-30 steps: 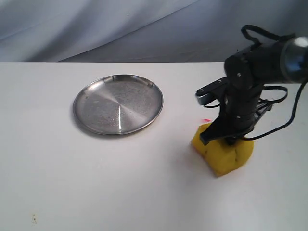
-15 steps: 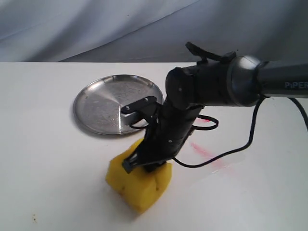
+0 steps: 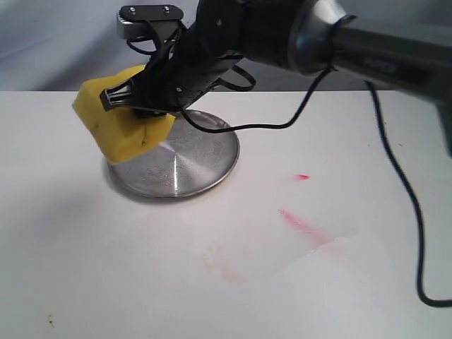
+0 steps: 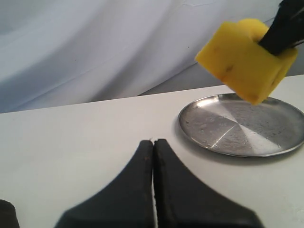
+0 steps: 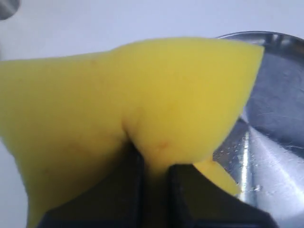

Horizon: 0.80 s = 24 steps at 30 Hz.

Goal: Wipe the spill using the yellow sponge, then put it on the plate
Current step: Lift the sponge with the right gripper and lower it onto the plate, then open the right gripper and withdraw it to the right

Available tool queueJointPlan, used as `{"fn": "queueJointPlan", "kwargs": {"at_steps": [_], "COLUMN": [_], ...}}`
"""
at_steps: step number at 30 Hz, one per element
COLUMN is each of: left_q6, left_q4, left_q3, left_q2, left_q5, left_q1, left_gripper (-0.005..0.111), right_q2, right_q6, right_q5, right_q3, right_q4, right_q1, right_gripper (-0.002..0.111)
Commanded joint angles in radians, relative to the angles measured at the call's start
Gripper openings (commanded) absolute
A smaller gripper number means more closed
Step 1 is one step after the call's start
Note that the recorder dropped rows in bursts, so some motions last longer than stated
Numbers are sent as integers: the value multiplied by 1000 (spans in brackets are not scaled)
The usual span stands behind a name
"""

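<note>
My right gripper [image 3: 139, 107] is shut on the yellow sponge [image 3: 119, 127] and holds it in the air over the left edge of the silver plate [image 3: 194, 159]. From the right wrist the sponge [image 5: 142, 104] bulges round the pinching jaws [image 5: 154, 178], with the plate [image 5: 280, 90] below it. The spill [image 3: 305, 227] is a pink-red streak with faint watery, tan-tinged smears on the table right of the plate. My left gripper [image 4: 153, 142] is shut and empty, high over the table, facing the plate [image 4: 223, 130] and the hanging sponge [image 4: 240, 57].
A tiny bright red speck [image 3: 302, 176] lies above the streak. A pale tan mark [image 3: 210, 258] sits at the smear's left end. The right arm's black cable [image 3: 395, 183] trails over the table's right side. A grey cloth backdrop [image 3: 63, 42] hangs behind.
The right arm dragged the sponge leftward across the table, leaving a smeared streak, then lifted it up over the plate's left edge.
</note>
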Motion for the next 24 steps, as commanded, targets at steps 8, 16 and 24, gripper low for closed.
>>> {"fn": "queueJointPlan", "kwargs": {"at_steps": [8, 16, 24], "left_q6": [-4, -4, -4], "left_q4": [1, 1, 1], "left_q3": [0, 0, 0], "left_q2": [-3, -3, -3], "left_q5": [-7, -7, -7], "left_q1": [-1, -1, -1], "left_gripper": [0, 0, 0], "right_q2": [285, 279, 113], "right_q6": [208, 276, 351], "right_q5": [149, 237, 394], "right_q3": [-325, -344, -340], "right_q4": [-164, -266, -388], "right_q1": [-77, -77, -61], "right_gripper": [18, 69, 23]}}
